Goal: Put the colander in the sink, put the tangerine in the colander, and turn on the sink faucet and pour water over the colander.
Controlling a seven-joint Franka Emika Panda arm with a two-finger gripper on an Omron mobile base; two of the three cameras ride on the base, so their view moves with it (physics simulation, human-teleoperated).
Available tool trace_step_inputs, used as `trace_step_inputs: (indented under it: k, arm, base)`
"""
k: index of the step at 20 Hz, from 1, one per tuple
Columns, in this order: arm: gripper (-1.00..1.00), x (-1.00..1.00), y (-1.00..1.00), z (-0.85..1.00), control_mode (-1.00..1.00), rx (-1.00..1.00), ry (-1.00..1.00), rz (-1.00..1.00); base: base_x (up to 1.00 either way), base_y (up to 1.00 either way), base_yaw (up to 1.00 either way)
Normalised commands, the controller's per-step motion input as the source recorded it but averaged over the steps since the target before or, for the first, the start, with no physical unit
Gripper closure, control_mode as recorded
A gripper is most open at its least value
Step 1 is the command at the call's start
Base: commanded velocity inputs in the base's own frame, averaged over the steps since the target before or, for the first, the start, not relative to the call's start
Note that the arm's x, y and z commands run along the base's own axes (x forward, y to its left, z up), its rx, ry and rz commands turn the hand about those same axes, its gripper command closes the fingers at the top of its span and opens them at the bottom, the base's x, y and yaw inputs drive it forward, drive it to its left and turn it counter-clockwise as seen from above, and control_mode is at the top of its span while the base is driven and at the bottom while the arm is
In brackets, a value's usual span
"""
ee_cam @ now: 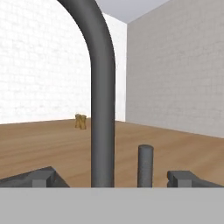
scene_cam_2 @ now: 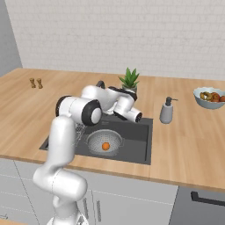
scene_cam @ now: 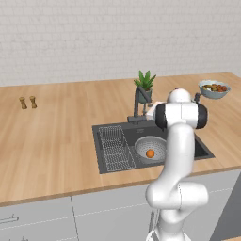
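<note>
The sink faucet (ee_cam: 103, 87), rigid and slick, rises just ahead between the wide-open, empty end effector (ee_cam: 113, 178) tips (its short lever (ee_cam: 145, 164) looks the better purchase).

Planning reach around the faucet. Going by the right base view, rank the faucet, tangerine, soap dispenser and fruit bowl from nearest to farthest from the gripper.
1. sink faucet: right at the gripper, behind the sink.
2. tangerine: below, inside the colander.
3. soap dispenser: on the counter right of the sink.
4. fruit bowl: far right.
</note>
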Motion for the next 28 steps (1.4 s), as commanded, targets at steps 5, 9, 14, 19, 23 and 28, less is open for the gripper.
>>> trace_step_inputs:
  k: [5,9,14,19,23,28]
  arm:
    - [-1.0,0.26,-0.06,-0.13,-1.0,0.0,0.0,-0.01]
    - [-1.0,0.23,-0.05,-0.11,-1.0,0.0,0.0,0.0]
    - [-1.0,0.24,-0.01,-0.04,-1.0,0.0,0.0,-0.01]
    - [-1.0,0.26,0.0,0.0,-1.0,0.0,0.0,-0.04]
    - [-1.0,0.13,0.0,0.0,-1.0,0.0,0.0,-0.03]
    - [-1.0,0.03,0.05,-0.04,-1.0,0.0,0.0,-0.05]
  base:
    - [0.0,0.0,0.0]
    - [0.0,0.0,0.0]
    - [0.0,0.0,0.0]
    - [0.0,0.0,0.0]
    - [0.0,0.0,0.0]
    - [0.0,0.0,0.0]
